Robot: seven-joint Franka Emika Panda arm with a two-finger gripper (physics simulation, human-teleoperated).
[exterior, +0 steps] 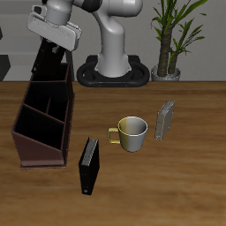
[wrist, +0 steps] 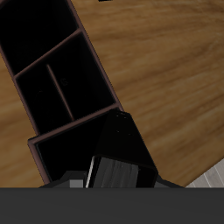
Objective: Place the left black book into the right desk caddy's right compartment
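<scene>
The right desk caddy (exterior: 42,132) is a dark reddish-brown open-topped box with inner dividers, running from the table's front toward the back. My gripper (exterior: 49,46) is above its far end, shut on a black book (exterior: 41,62) that hangs upright with its lower edge above the caddy's rearmost compartment. In the wrist view the held book (wrist: 122,144) reaches down from my gripper (wrist: 114,178) over that end compartment, overlapping the caddy's side rim (wrist: 98,66).
A second black book (exterior: 88,166) stands upright near the table's front edge, beside the caddy. A cream mug (exterior: 132,133) sits mid-table with a grey book (exterior: 165,120) standing beyond it. The robot's base (exterior: 113,66) and a potted plant (exterior: 168,44) are at the back.
</scene>
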